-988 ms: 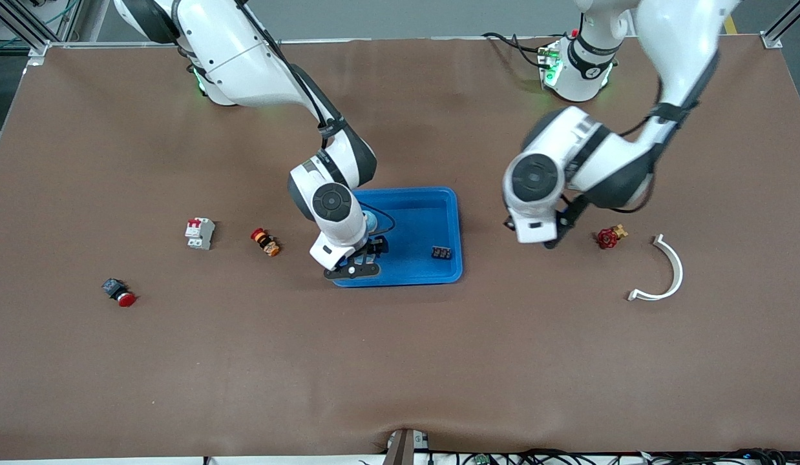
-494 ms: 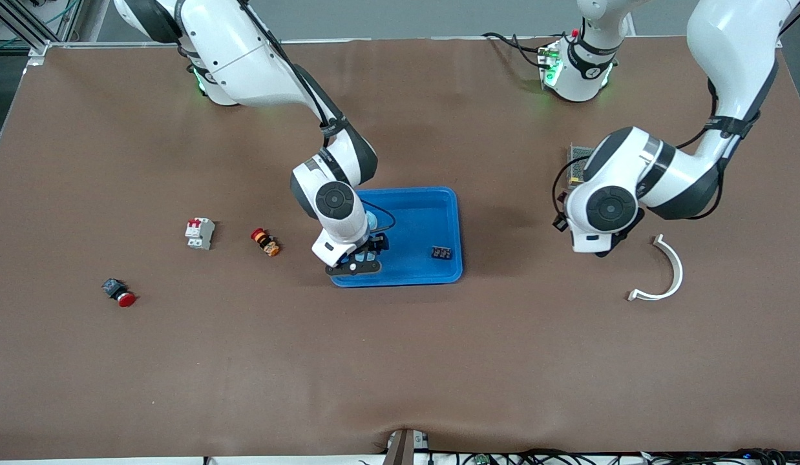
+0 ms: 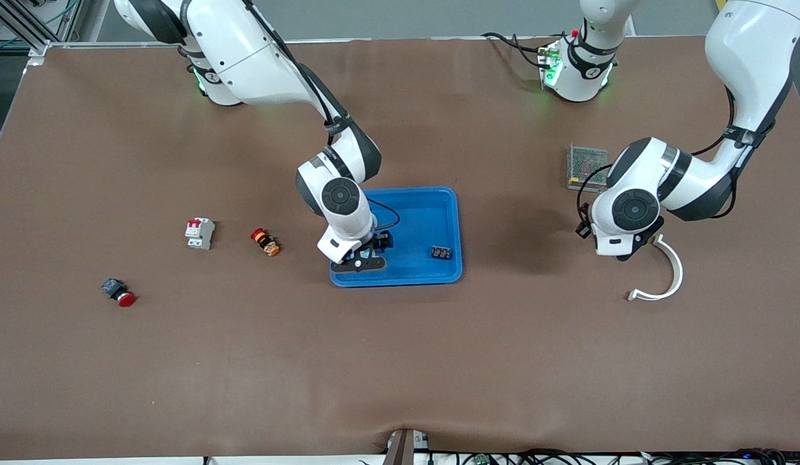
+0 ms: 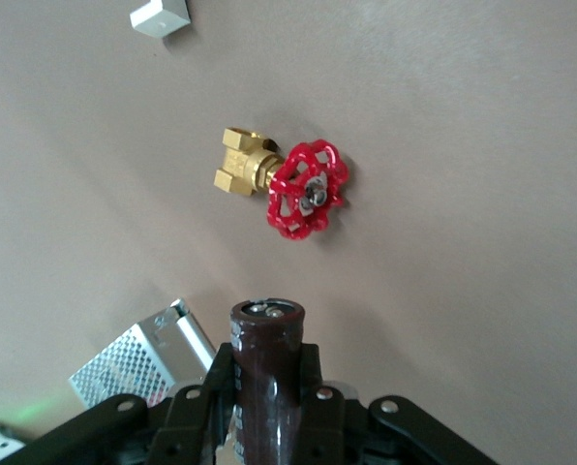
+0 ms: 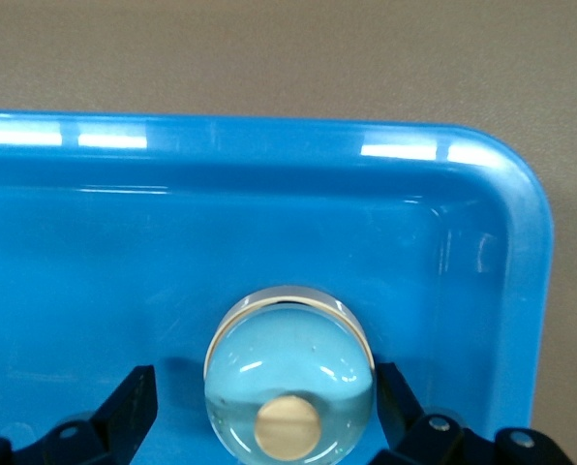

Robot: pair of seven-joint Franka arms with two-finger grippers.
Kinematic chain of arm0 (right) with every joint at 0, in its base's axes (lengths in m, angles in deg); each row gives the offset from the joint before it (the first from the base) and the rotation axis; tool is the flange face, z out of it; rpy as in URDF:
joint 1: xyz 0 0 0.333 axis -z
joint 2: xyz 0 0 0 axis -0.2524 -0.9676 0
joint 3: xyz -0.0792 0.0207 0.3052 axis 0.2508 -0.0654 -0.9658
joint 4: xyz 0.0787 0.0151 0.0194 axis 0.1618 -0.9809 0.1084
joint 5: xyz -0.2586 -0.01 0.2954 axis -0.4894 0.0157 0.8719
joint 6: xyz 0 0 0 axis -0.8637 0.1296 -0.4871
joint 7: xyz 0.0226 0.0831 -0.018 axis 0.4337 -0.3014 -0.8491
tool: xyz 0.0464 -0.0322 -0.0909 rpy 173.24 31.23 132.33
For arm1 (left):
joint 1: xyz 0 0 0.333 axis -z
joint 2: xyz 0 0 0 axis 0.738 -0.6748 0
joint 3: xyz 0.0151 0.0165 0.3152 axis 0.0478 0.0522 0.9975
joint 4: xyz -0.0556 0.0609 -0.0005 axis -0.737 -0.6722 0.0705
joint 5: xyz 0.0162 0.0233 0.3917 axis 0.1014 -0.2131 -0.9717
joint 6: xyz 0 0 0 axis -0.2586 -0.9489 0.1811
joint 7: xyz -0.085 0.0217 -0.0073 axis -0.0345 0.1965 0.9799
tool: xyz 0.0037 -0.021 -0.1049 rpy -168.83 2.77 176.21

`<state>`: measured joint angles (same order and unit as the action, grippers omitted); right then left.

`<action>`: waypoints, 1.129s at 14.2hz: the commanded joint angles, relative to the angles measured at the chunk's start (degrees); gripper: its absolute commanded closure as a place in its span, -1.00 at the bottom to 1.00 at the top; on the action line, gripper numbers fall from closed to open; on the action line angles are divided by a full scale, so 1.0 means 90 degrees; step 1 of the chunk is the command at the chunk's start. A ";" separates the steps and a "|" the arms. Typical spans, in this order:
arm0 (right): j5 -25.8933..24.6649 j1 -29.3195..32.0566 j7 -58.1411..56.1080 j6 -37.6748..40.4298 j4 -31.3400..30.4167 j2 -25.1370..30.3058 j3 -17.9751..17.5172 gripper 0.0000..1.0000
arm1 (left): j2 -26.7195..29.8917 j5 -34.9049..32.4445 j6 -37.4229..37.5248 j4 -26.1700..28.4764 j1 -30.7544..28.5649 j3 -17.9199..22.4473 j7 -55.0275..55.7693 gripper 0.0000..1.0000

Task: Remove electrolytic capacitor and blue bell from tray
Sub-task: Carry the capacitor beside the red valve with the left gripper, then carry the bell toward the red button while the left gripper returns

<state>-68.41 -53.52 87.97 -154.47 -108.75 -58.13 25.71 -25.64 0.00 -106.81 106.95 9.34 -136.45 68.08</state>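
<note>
Arms: two white Franka arms over one brown tabletop (image 3: 400, 361).
Left tool (image 4: 266, 407): right of frame, clamped on one dark brown cylindrical capacitor (image 4: 266, 373), over a brass valve with red handwheel (image 4: 306, 189).
Right tool (image 5: 288, 417): centre, fingers wide around one glossy domed bell (image 5: 290, 373).
Tray (image 3: 439, 206): one blue plastic tray, holding the bell and one small black block (image 3: 441, 252).

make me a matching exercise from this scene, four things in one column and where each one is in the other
Things:
1. capacitor
2. bell
3. red-handled valve
4. circuit breaker

Places:
A. on the bare table, under the left gripper's camera
B. on the table toward the right arm's end
C. in the blue tray, between the right gripper fingers
D. clamped in the left gripper

Pairs: 1-D, 2-C, 3-A, 4-B
</note>
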 commanded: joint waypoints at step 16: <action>-0.0054 0.0843 -0.1531 0.2933 0.1002 0.1223 0.0106 0.36 | -0.0353 -0.0630 -0.1538 0.0663 -0.0450 0.0191 0.0325 -1.00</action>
<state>-68.54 -50.77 82.70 -132.65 -98.64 -52.39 27.57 -29.73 -4.54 -120.30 113.07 5.54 -133.86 69.78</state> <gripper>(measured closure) 0.317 0.256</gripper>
